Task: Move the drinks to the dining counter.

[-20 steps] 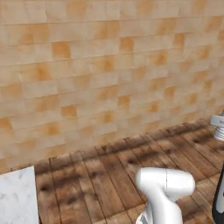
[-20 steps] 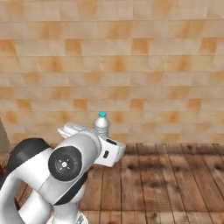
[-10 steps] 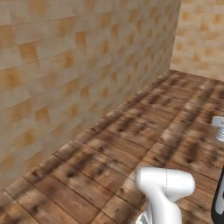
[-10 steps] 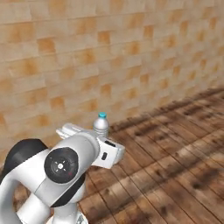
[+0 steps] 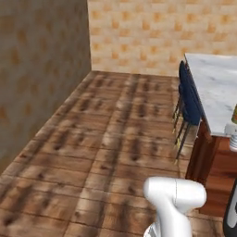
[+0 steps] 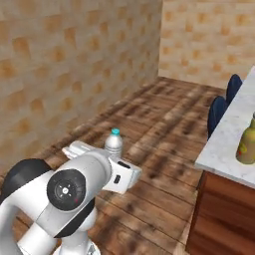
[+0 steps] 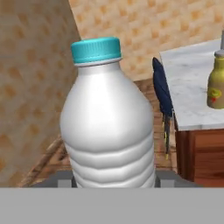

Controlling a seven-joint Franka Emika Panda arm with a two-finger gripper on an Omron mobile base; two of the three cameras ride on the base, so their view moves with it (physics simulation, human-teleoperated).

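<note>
My gripper is shut on the small white ribbed water bottle with a blue cap, holding it upright. From the right base camera the same bottle pokes up just behind the white hand. The amber-yellow bottle with a yellow-red label stands near the edge of the dining counter, a marble-topped island on a dark wood base at the right. In the hand view this amber bottle sits on the counter, right of and beyond the held bottle.
Blue stools stand along the counter's left side, and one stool shows beside the counter. Tan tiled walls close the left and far sides. Open wooden floor lies between me and the counter.
The whole picture has swept sideways as the base turned: the tiled wall slid away and the dining counter with its stools came into view. The water bottle stays in my gripper.
</note>
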